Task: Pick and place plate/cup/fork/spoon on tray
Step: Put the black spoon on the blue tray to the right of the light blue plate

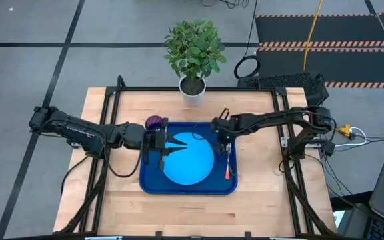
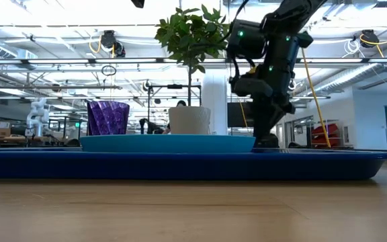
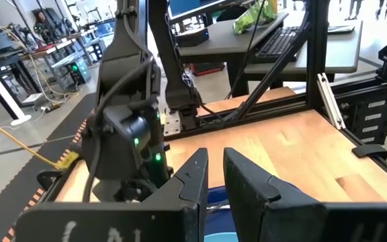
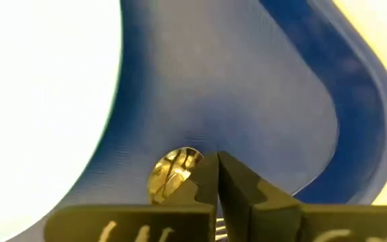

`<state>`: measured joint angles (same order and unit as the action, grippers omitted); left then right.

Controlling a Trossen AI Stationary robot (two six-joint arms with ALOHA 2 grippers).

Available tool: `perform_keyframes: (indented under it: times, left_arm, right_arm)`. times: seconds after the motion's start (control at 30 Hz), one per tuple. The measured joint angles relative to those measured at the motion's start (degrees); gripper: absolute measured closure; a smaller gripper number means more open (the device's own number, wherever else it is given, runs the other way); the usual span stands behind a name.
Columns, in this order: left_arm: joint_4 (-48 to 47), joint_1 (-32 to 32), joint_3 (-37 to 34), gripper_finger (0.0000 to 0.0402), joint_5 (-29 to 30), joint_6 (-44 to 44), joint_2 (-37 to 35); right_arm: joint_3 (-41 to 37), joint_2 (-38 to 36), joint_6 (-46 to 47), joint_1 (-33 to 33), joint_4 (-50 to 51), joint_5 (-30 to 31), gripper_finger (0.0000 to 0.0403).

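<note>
The dark blue tray (image 1: 145,181) lies at the table's middle. The light-blue plate (image 1: 187,162) lies flat on it. The purple cup (image 1: 154,122) stands at the tray's far left corner. The orange-handled fork (image 1: 229,168) lies on the tray to the right of the plate. My right gripper (image 4: 217,158) points down at the tray floor between plate and fork, shut on the spoon, whose shiny bowl (image 4: 172,173) shows beside the fingertips. My left gripper (image 1: 187,141) hovers over the plate's left part, slightly open and empty. My right gripper comes from above, pointing down, with its two fingers shut together. The spoon's bowl (image 4: 170,176) sticks out beside the fingertips, just over the tray floor. The fingers hide the place of contact, so which part of the handle they pinch does not show.
A white pot (image 1: 193,91) with a green plant stands at the table's far edge behind the tray. Bare wood lies near, left and right of the tray. The two grippers are close together over the tray.
</note>
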<state>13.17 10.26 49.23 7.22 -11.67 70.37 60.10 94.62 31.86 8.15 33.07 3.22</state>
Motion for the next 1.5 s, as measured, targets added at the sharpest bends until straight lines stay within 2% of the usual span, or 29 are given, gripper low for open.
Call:
perform_keyframes:
  times: [0.3,0.47,0.6,0.87,1.0,1.1,1.33,1.5]
  left_arm:
    - [-0.09,0.0,0.0,0.035,0.0,0.23,0.0]
    - [-0.1,0.0,0.0,0.035,-0.02,0.27,0.0]
    - [-0.07,0.0,0.0,0.035,-0.01,0.34,0.0]
    - [0.39,0.0,0.0,0.035,-0.02,0.23,0.0]
    - [0.37,0.0,0.0,0.035,-0.01,0.28,0.0]
    - [0.38,0.0,0.0,0.035,-0.01,0.31,0.0]
    - [0.39,0.0,0.0,0.035,-0.02,0.34,0.0]
    - [0.39,0.0,0.0,0.035,-0.01,0.32,0.0]
  right_arm:
    - [-0.12,-4.55,-1.14,-1.87,4.01,0.22,0.0403]
    - [-2.95,-6.08,-1.63,-4.39,4.02,0.53,0.0397]
    - [-5.61,-6.06,-1.7,-5.72,2.55,4.54,0.0386]
    - [-8.11,-6.04,-3.42,-6.66,-2.93,4.11,0.037]
    - [-8.11,-6.06,-4.96,-8.72,-3.77,1.25,0.0369]
    - [-8.11,-6.06,-5.91,-10.91,-4.34,1.24,0.0369]
    - [-8.11,-6.06,-10.86,-14.59,-8.18,5.6,0.0369]
    - [-8.26,-5.82,-11.38,-15.02,-6.88,5.79,0.0369]
